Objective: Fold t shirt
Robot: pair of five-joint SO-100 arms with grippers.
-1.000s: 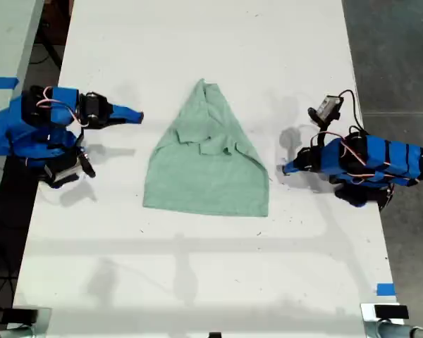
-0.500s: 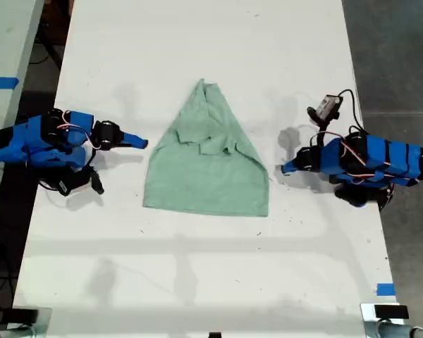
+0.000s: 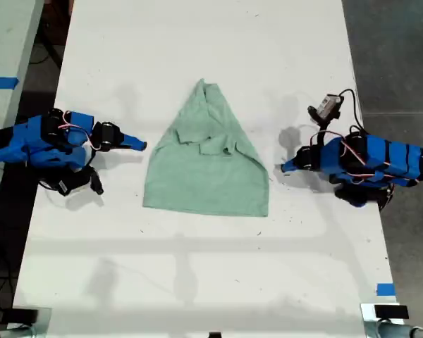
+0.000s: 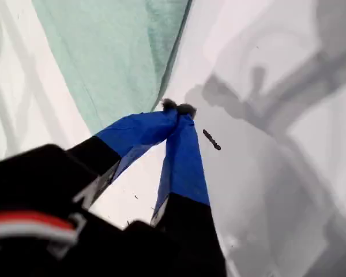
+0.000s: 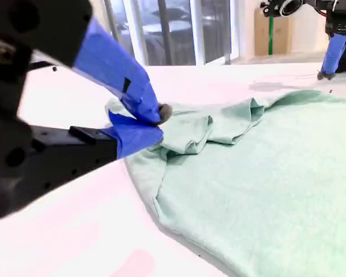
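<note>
The pale mint-green t shirt [image 3: 208, 162] lies flat mid-table, narrowed to a point at its far end, with a small folded bunch near its middle. My first gripper [image 3: 285, 168] rests low at the exterior view's right, just off the shirt's hem corner. In its wrist view the first gripper [image 4: 177, 108] is shut and empty beside the shirt's edge [image 4: 115, 52]. My second gripper [image 3: 139, 145] sits at the exterior view's left, close to the shirt's side. Its wrist view shows the second gripper [image 5: 158, 122] shut with nothing in it, in front of the bunched fabric [image 5: 219, 130].
The white table [image 3: 197, 267] ends near both arms' bases, with dark floor at the exterior view's right. Blue tape [image 3: 385, 289] marks the table's near corner there. A small camera on a cable [image 3: 328, 107] stands by the first arm. A second table [image 3: 3, 42] sits at the exterior view's left.
The second arm swung down and toward the shirt's side a second ago, then settled low on the table. The first arm and the shirt have stayed still.
</note>
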